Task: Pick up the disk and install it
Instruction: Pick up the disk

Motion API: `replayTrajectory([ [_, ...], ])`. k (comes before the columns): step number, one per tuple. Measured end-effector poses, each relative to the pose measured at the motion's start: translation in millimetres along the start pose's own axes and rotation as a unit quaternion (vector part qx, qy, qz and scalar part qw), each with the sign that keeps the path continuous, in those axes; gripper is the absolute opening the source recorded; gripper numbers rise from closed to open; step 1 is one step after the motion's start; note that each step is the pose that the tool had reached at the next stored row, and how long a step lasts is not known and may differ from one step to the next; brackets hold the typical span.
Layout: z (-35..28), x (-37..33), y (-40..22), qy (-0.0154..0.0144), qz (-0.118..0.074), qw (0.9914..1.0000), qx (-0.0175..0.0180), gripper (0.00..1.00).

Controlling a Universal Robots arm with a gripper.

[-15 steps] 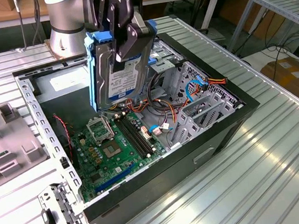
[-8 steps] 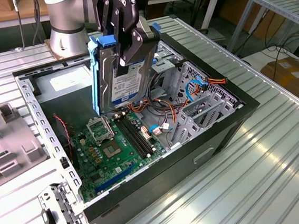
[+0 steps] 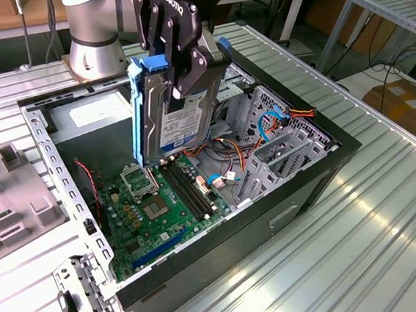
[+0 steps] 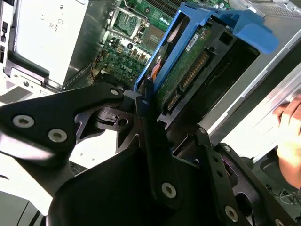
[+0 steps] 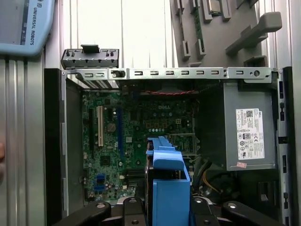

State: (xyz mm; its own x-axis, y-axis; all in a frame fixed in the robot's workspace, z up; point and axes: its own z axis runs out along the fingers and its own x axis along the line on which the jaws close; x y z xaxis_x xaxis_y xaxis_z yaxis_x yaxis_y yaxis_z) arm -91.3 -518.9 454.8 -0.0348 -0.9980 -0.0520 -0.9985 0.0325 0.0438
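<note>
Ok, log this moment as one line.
gripper: shut on disk | disk: held on edge above open computer case | install: not yet done

White label [image 3: 180, 129] w/ blue band on disk [image 3: 159, 94], clamped in gripper [image 3: 184, 84]. White printed sticker [image 5: 249, 133] on PSU box [image 5: 235, 99], beside gripper.
</note>
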Motion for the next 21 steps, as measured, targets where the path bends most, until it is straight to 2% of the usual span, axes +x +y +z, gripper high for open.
replayTrajectory([
  [3, 0.0, 3.5, -0.2, 0.0000, 0.000, 1.00000, 0.0000, 0.36],
  [7, 0.1, 11.3, -0.7, 0.0000, 0.000, 1.00000, 0.0000, 0.36],
  [21, 0.2, 29.4, -1.9, 0.0000, 0.000, 1.00000, 0.0000, 0.36],
])
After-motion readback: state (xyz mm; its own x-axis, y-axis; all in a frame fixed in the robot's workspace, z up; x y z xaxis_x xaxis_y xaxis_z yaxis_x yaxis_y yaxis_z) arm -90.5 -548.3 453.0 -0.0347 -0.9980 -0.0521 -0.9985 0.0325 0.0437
